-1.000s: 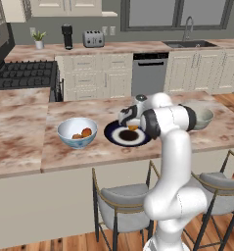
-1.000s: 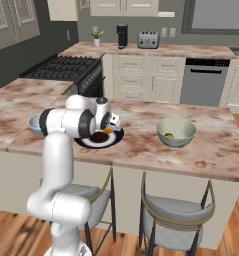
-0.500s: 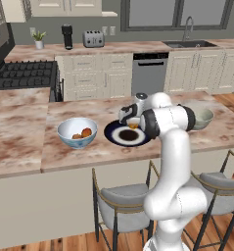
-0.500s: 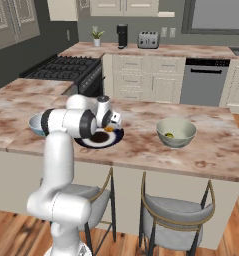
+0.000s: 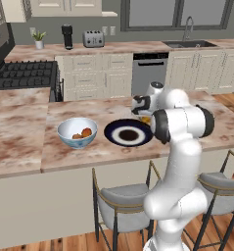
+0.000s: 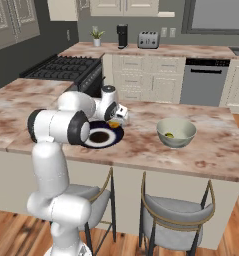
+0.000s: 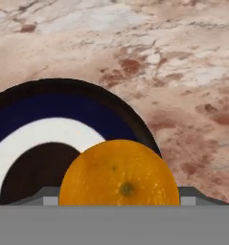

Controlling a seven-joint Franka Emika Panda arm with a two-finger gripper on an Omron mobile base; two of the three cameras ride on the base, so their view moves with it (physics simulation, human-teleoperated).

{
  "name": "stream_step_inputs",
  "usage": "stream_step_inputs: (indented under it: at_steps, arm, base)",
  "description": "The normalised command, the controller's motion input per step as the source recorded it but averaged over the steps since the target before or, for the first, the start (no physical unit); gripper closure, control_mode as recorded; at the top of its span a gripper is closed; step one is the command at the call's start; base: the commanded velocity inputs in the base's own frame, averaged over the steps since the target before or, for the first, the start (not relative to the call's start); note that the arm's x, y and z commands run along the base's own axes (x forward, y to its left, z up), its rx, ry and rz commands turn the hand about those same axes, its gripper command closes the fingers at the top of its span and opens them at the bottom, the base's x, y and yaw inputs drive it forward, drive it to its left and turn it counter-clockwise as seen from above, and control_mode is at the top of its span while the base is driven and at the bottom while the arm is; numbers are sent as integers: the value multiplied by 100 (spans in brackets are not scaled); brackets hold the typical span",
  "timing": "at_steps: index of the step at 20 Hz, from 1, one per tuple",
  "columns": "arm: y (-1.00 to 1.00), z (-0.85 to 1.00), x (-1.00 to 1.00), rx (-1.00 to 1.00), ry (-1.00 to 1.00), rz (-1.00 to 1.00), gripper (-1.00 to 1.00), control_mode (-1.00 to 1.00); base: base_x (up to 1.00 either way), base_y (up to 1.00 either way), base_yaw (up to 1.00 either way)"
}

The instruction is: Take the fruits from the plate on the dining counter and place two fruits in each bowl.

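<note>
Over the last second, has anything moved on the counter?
Yes. The claw has moved from over the plate's middle to its right edge with the orange between its fingers. The blue bowl keeps its two fruits, the cream bowl its one.

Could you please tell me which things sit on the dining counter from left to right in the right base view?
Plate → orange fruit at the gripper → greenish-cream bowl holding a yellow-green fruit.
</note>
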Motion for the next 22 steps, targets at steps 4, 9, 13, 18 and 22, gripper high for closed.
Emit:
stream_step_inputs:
  at_steps: [4, 9, 13, 18, 22]
  arm:
    - [-73, 56, -83, 0, 0, -9, 100, -100]
    - [-55, 35, -32, -7, 0, -20, 100, -100]
    - [-45, 3, 0, -14, -4, -27, 100, -100]
    - [-63, 33, -1, -6, 1, -28, 100, -100]
    - [-78, 45, -11, 0, 6, -19, 100, -100]
  base:
    - [0, 0, 0]
    - [0, 0, 0]
    - [0, 0, 0]
    - [0, 0, 0]
    - [0, 0, 0]
